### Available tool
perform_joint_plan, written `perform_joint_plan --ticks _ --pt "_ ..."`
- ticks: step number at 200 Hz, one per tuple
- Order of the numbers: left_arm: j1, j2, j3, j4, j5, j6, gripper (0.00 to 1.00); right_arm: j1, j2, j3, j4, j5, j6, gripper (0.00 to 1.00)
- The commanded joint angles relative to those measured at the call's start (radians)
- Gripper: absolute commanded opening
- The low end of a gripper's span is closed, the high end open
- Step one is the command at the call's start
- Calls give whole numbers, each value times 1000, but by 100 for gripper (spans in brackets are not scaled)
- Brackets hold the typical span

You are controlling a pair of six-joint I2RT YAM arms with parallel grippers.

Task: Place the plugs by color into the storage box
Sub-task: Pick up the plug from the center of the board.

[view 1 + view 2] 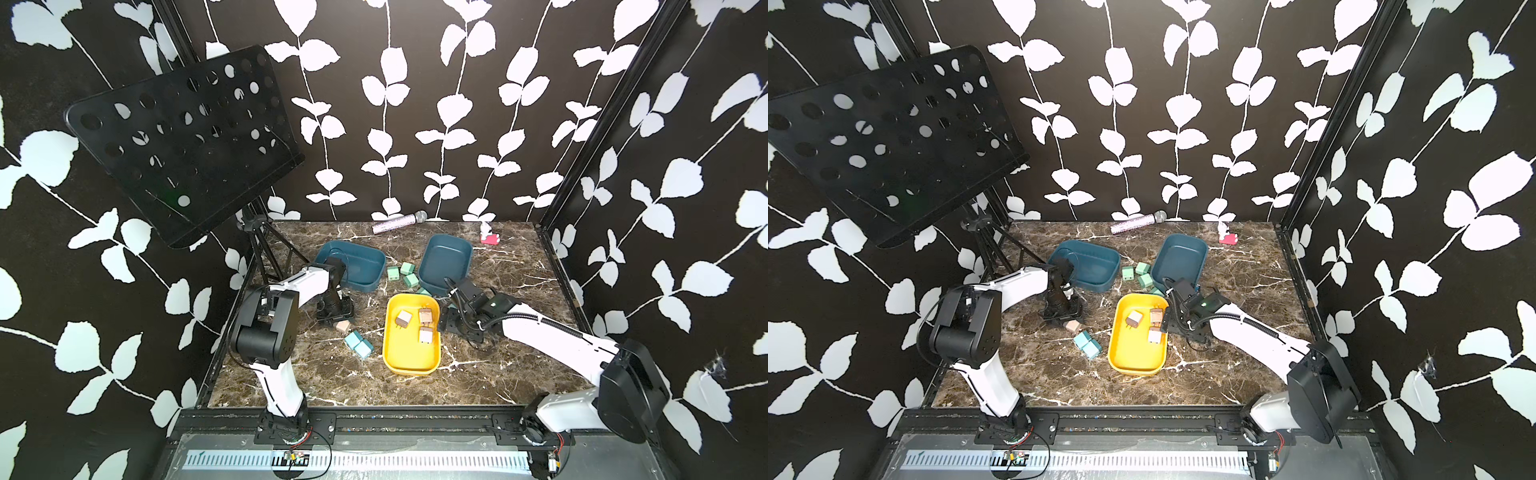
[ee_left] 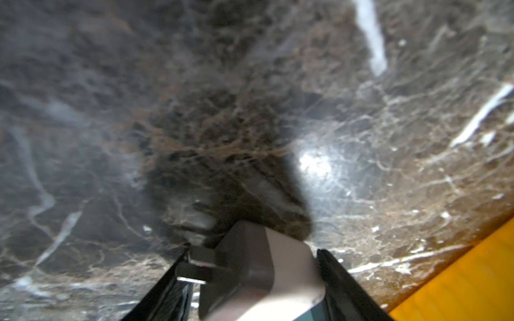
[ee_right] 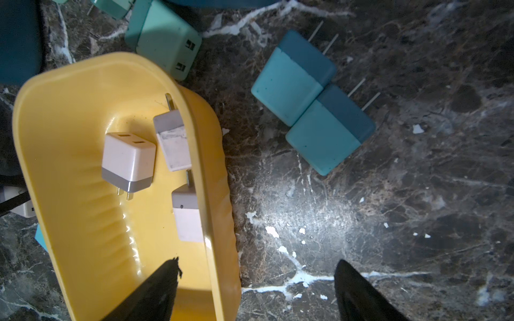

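My left gripper points down at the marble left of the yellow storage box and is part open around a beige plug. That plug rests on the table, its prongs against one finger. Three beige plugs lie inside the yellow box. Light blue plugs sit just in front of my left gripper. Two more light blue plugs lie beside the box in the right wrist view. Mint green plugs lie between the two teal boxes. My right gripper hangs open and empty, straddling the yellow box's right wall.
Two dark teal boxes stand behind the yellow one. A microphone and a pink-red toy lie at the back edge. A black music stand on a tripod leans over the back left corner.
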Motion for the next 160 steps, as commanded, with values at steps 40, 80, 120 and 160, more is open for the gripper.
perform_joint_plan --ticks 40,80,120,160 --pt "50 -45 -79 -32 -25 -60 68 10 12 -4 12 17 15 86" --pt "49 -82 -28 -91 -56 -20 77 12 21 -4 22 14 15 86" --pt "49 -72 10 -76 -55 133 84 16 22 -8 25 12 15 86" --pt "48 -43 -15 -51 -37 197 82 18 28 -4 19 12 15 86"
